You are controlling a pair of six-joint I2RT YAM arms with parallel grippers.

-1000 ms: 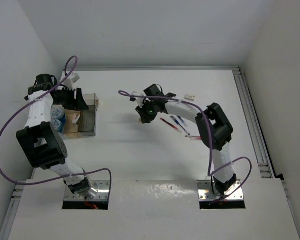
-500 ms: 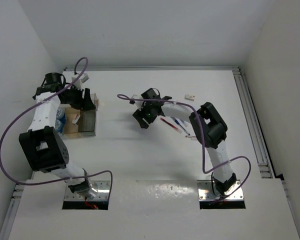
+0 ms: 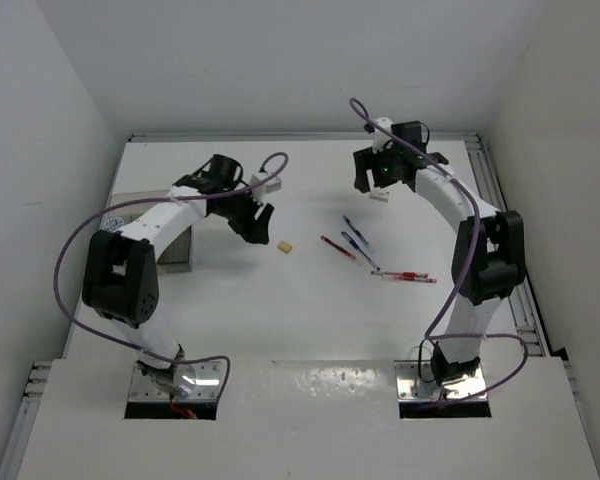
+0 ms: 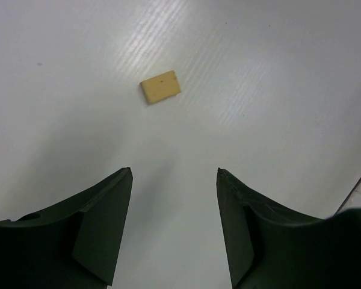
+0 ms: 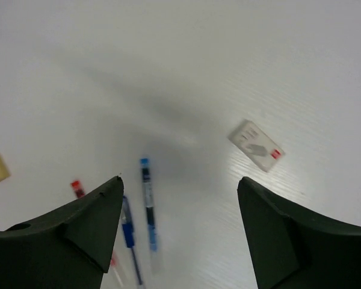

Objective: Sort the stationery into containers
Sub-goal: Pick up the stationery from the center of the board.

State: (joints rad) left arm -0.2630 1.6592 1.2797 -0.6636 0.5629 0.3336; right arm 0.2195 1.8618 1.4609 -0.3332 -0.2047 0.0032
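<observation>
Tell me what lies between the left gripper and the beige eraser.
Only bare table lies between the left gripper and the beige eraser; the left wrist view shows it.

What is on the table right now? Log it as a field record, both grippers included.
left gripper: open, empty, hovering just short of the beige eraser
right gripper: open, empty, near the white eraser with a red mark
blue pens: loose, right of centre
red pens: loose, beside the blue ones
clear box: far left, partly hidden
</observation>
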